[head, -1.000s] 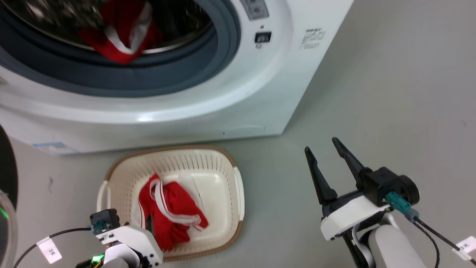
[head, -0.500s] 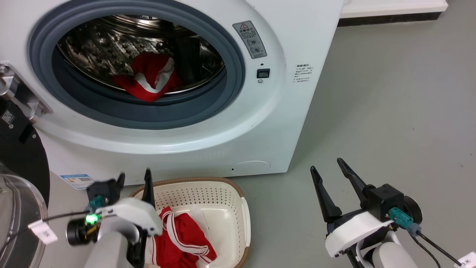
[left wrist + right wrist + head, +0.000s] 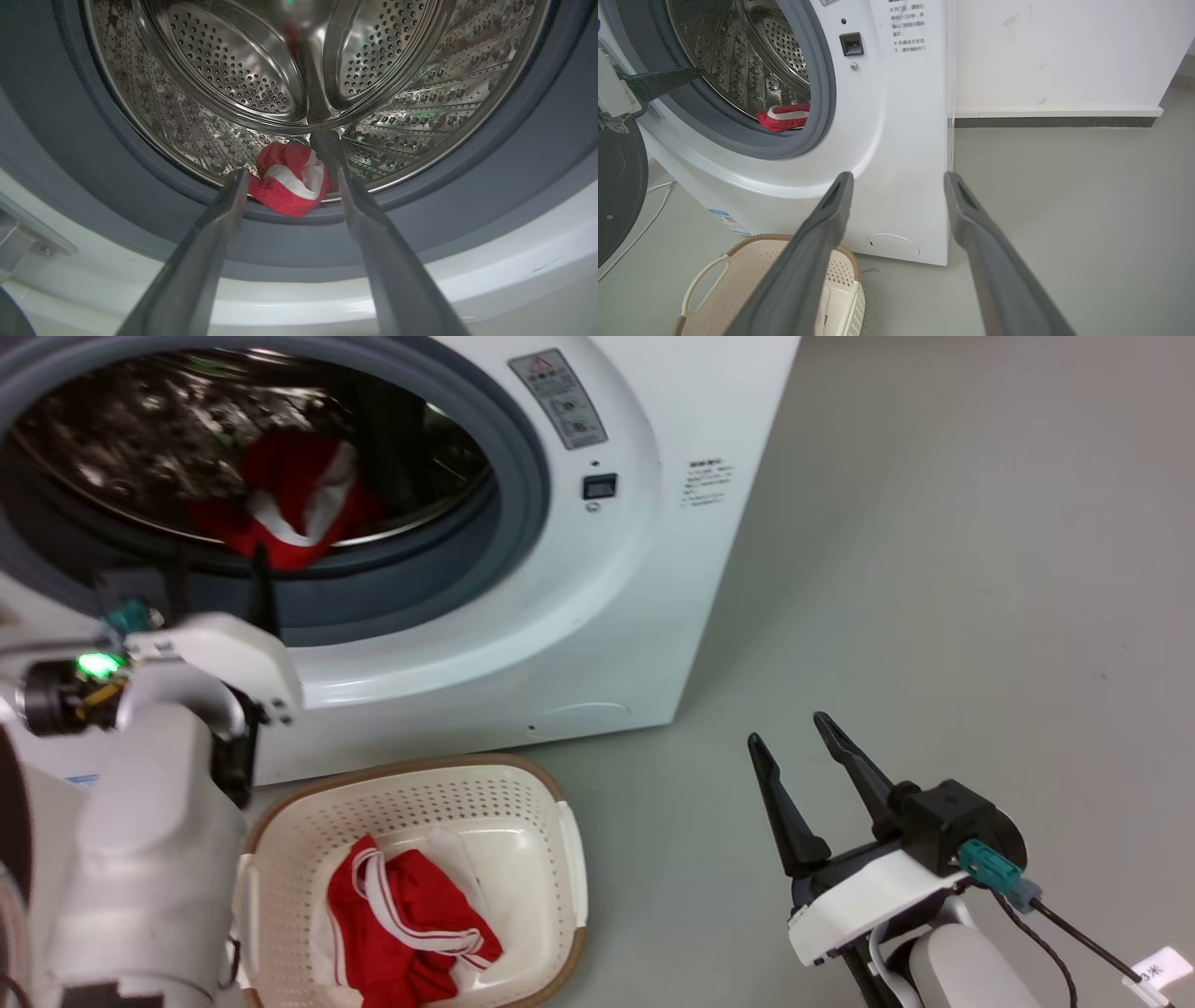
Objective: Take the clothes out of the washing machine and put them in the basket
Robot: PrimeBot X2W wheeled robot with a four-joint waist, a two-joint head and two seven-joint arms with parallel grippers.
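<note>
One red garment with white trim [image 3: 289, 509] [image 3: 292, 184] [image 3: 784, 116] lies at the front lip of the steel drum [image 3: 261, 70] of the white washing machine [image 3: 597, 616]. My left gripper [image 3: 217, 577] [image 3: 289, 179] is open in front of the grey door ring, fingers pointing at that garment, a short way from it. Another red garment with white stripes [image 3: 406, 929] lies in the cream basket [image 3: 551, 793] [image 3: 710, 275] on the floor below the machine. My right gripper [image 3: 789, 737] [image 3: 896, 179] hangs open and empty over the floor to the right.
The round black-framed door [image 3: 616, 186] stands swung open at the machine's left. A white cable [image 3: 649, 214] lies on the floor under it. Grey floor [image 3: 934, 569] stretches to the right, with a white wall and dark skirting [image 3: 1055, 122] behind.
My left arm rose from beside the basket to the drum opening. The head camera also shifted, so the machine and basket sit further left. The right gripper kept its pose.
</note>
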